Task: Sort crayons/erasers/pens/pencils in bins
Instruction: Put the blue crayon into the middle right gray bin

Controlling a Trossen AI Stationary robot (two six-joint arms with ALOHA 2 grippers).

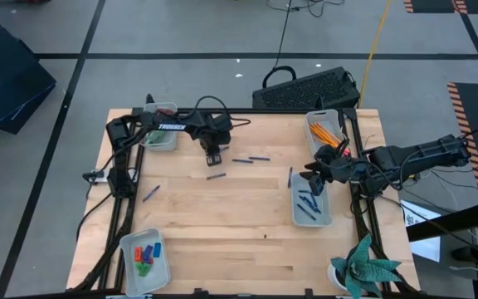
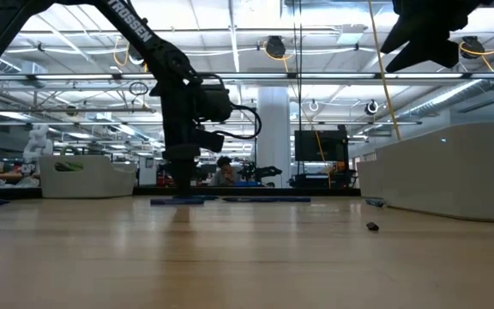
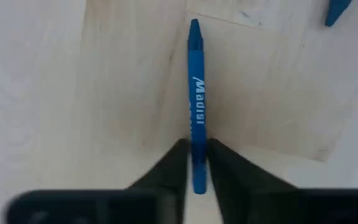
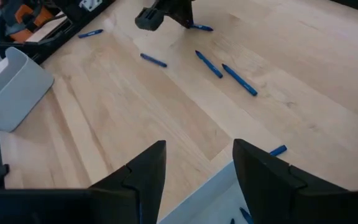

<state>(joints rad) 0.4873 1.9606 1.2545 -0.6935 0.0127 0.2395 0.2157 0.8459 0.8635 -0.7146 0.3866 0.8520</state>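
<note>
Black case [image 1: 309, 90] behind wood table [image 1: 239, 224], green plant-like thing [image 1: 365, 267] at front-right corner.

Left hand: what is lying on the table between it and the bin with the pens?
In the high view, between the left hand and the pen bin lie two blue pens and another on bare wood.

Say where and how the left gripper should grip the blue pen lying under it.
Grip the blue pen across its thin barrel near the end nearest the wrist, coming straight down from above. It lies flat on the table, and the left gripper already straddles that end with a finger on each side.
</note>
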